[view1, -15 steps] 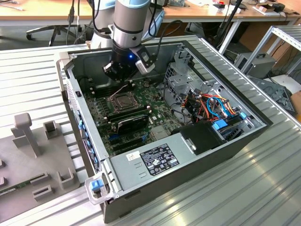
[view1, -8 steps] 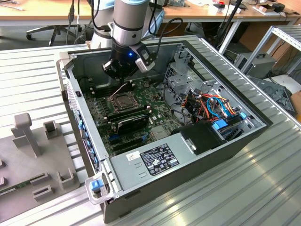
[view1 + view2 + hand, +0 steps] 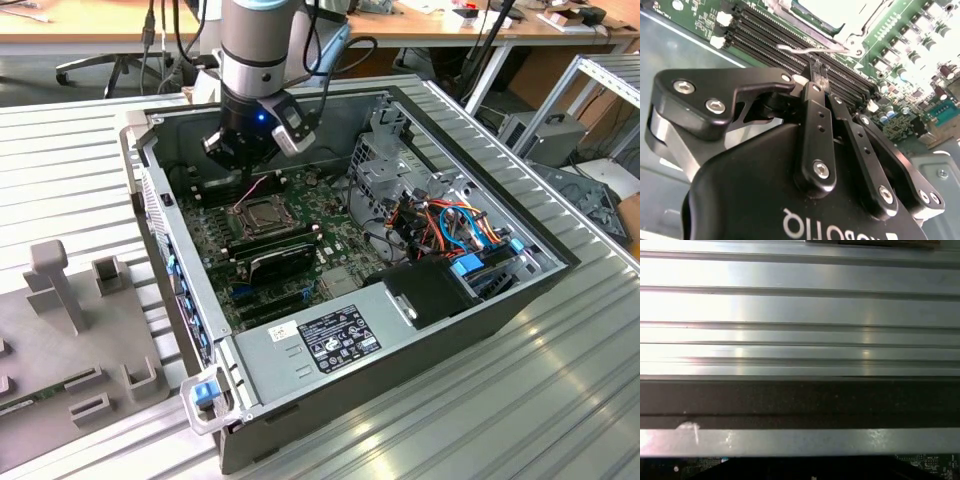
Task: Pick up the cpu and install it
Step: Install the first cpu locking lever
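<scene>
- A grey fixture plate [image 3: 70,320] with upright blocks lies on the ribbed metal table [image 3: 60,160] at the exterior view's left, outside the open computer case [image 3: 480,320].
- The robot arm [image 3: 255,40] reaches straight down into the case, its gripper [image 3: 240,175] hanging just above the green motherboard [image 3: 300,250], beside the socket [image 3: 262,215].
- In the second wrist view the gripper [image 3: 819,70] shows its black fingers [image 3: 815,130] drawn together, closed with nothing seen between them.
- The cpu [image 3: 827,12], a pale flat square, sits inside the silver socket frame [image 3: 860,35], past the fingertips and the black memory slots [image 3: 790,40].
- At the exterior view's right, orange and blue cables [image 3: 460,225] cluster near the drive bay.
</scene>
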You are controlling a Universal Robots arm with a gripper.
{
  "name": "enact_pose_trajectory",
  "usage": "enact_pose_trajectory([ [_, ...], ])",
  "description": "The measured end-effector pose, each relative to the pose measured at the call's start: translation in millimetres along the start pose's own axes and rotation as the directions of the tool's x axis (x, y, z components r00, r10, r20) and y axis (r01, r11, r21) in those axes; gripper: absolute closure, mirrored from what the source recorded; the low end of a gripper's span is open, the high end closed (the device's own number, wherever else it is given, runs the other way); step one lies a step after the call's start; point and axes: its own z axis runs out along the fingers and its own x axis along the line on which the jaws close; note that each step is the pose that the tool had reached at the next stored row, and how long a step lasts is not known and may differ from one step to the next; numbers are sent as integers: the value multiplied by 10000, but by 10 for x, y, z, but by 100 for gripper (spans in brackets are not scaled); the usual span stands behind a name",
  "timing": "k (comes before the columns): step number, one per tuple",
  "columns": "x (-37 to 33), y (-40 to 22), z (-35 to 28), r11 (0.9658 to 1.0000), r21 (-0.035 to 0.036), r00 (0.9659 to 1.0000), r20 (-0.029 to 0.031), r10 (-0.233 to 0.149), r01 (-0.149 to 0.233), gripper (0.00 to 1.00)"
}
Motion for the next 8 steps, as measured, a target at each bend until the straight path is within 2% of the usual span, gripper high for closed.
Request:
enact_pose_trajectory([
  [5,7,-38,-20,10000,1,9999,102,-10,10,89],
  [8,12,-93,-25,10000,0,9998,177,-17,17,89],
])
